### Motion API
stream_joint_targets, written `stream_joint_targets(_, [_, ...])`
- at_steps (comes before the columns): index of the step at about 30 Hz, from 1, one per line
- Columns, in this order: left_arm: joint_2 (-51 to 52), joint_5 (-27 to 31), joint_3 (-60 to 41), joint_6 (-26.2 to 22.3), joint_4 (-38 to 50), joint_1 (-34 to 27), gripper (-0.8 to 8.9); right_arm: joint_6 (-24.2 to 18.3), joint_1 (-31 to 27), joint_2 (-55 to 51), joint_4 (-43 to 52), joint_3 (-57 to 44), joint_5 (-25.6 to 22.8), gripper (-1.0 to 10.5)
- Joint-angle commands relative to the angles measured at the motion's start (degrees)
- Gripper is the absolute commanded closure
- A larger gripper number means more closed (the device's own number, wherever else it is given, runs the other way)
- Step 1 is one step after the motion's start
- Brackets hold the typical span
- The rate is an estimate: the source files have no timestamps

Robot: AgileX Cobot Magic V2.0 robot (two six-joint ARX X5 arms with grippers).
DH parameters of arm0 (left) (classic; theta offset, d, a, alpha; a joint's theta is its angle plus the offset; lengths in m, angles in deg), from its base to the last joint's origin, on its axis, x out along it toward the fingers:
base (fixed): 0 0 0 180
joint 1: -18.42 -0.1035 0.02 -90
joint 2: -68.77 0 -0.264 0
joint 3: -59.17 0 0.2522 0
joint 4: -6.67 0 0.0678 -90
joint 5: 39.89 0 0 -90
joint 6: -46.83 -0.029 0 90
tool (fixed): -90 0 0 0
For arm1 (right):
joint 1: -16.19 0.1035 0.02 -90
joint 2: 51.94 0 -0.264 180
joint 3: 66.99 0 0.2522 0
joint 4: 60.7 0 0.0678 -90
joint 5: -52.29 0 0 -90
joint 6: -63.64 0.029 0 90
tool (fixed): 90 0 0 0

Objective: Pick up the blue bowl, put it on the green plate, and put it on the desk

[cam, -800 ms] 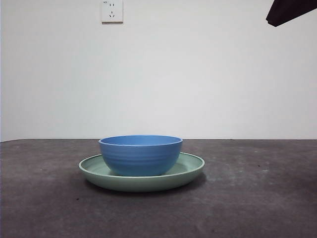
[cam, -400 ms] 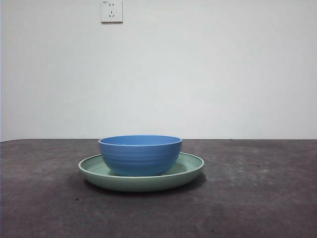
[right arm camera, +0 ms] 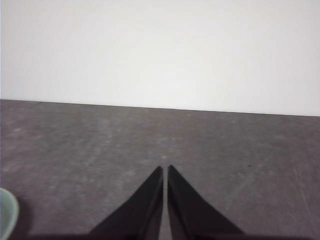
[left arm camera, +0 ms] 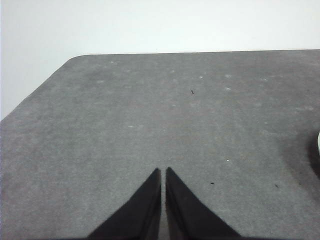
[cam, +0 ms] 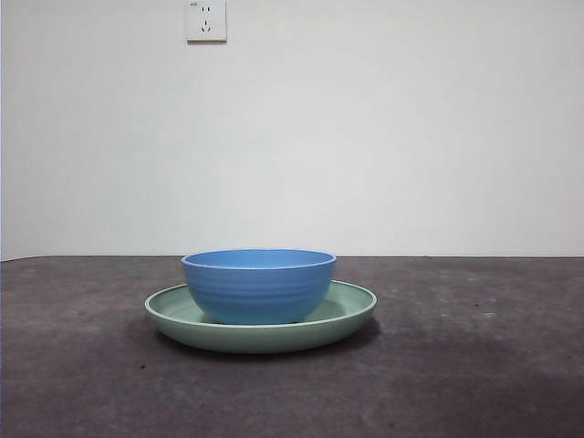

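The blue bowl point(cam: 259, 285) stands upright in the middle of the green plate point(cam: 347, 315), which rests on the dark grey desk point(cam: 474, 365) at the centre of the front view. Neither arm shows in the front view. My left gripper point(left arm camera: 163, 171) is shut and empty above bare desk, away from the dishes. My right gripper point(right arm camera: 165, 168) is shut and empty above bare desk. A sliver of the plate's rim shows in the right wrist view point(right arm camera: 7, 219) and in the left wrist view point(left arm camera: 318, 144).
A white wall socket point(cam: 206, 20) sits high on the pale wall behind the desk. The desk's far left corner and edge point(left arm camera: 75, 58) show in the left wrist view.
A black arm tip at the top right corner of the front view a second ago has withdrawn out of view. The bowl and plate have not moved.
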Motion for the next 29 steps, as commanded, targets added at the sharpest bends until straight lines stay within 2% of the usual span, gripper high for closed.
stream_joint_targets(1, [0.1, 0.1, -1.2, 0.2, -0.5, -0.1, 7.98, -0.3, -1.0, -3.0, 2.3, -4.0, -0.3, 9.4])
stream_joint_targets(12, [0.0, 0.1, -1.2, 0.2, -0.5, -0.1, 7.98, 1.0, -1.8, -10.3, 3.3, -15.5, -1.5, 9.4])
stream_joint_targets(20, [0.0, 0.1, -1.2, 0.2, -0.5, -0.1, 7.98, 1.1, -1.9, -10.3, -3.8, -15.5, -2.7, 9.4])
stream_joint_targets(29, [0.0, 0.1, -1.2, 0.2, -0.5, -0.1, 7.98, 1.1, -1.9, -10.3, -1.2, -15.5, -2.6, 9.4])
